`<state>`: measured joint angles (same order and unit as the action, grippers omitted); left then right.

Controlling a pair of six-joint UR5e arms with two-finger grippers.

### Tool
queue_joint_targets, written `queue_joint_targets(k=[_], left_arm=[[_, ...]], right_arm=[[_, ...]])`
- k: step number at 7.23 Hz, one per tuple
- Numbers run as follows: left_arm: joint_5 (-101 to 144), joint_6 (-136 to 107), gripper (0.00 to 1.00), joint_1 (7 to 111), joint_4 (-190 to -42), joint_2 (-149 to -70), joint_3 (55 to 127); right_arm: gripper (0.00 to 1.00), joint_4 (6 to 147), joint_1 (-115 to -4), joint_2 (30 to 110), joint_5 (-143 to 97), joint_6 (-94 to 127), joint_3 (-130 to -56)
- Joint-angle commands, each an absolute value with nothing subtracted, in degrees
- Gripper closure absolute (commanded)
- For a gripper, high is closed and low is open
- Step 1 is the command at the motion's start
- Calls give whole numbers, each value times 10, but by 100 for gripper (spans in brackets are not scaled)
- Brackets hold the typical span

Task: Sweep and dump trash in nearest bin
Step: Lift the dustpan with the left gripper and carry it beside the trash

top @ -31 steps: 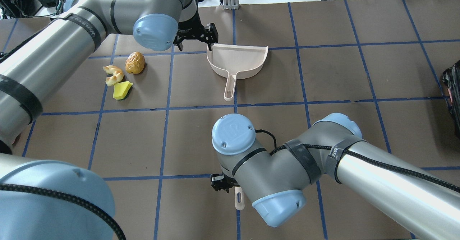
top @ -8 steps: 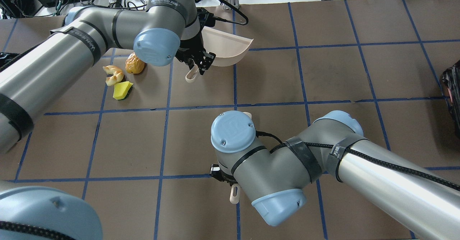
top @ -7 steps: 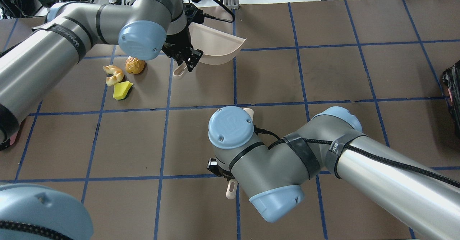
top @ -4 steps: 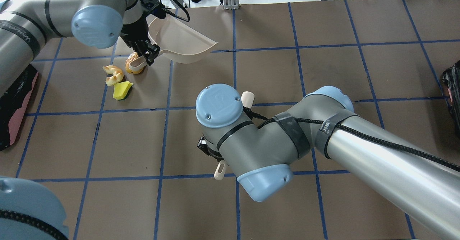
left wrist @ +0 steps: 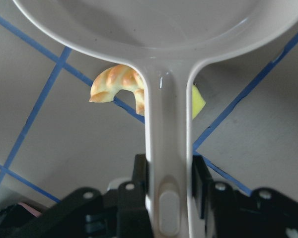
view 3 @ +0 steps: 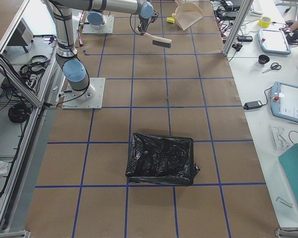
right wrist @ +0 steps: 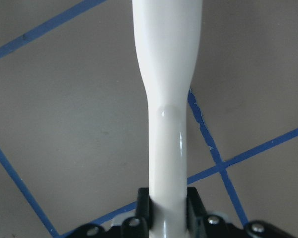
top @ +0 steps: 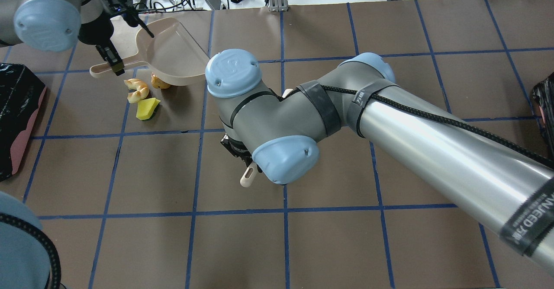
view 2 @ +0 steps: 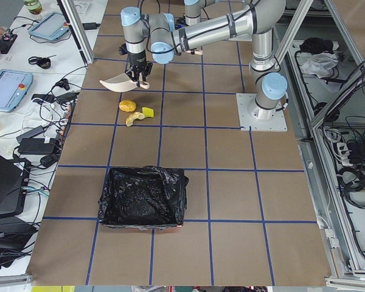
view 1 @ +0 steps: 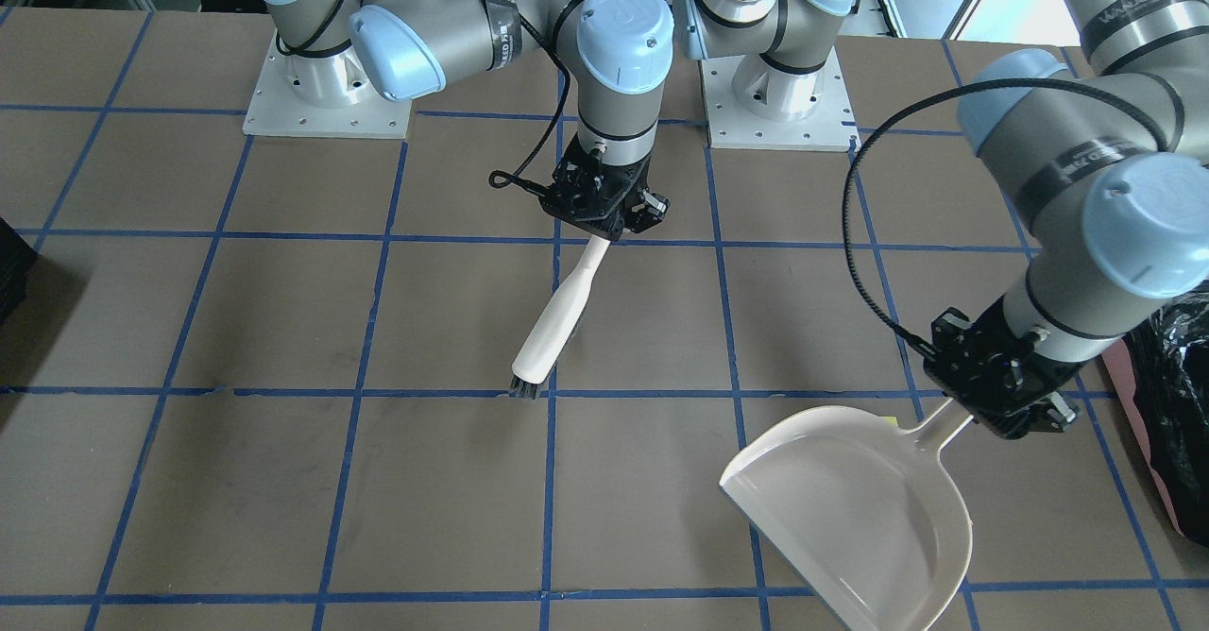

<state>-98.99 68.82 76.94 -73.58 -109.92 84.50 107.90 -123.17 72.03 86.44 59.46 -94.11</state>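
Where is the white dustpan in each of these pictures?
Front-facing: dustpan lower right.
Overhead: dustpan upper left.
Exterior left: dustpan top left, small.
Exterior right: dustpan top edge, tiny.
Left wrist: dustpan fills top; handle down the centre.
Right wrist: not in it.
Landmark: the left pincer clamping its handle.

Brown table (top: pixel 433 29) with blue tape grid (top: pixel 193 214), cluttered white benches (view 3: pixel 251 82) alongside.
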Motion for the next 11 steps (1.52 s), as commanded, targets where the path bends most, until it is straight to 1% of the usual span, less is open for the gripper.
queue_joint_targets(k=[1,3,5,6,9,11], left_arm=[[-989,881,100,703,-726,-1101,842],[-994,992,100,665,-700,-1105,840],[-1020,1095,100,613,-700,-1121,804],[-1043,1124,100,607,-699,-1132,789],[-1094,1154,100,607,-608,-1187,790],[-1095,1215,100,606,-590,-1197,795]], right_arm=[[100,1064,-1231,673,858,618,-886],[100,1060,-1232,630,859,627,-840],[100,1061,-1232,627,858,626,-837],[100,1061,-1232,622,858,626,-836],[100,1060,-1232,621,858,621,-836],[100,1060,-1233,621,854,620,-836]])
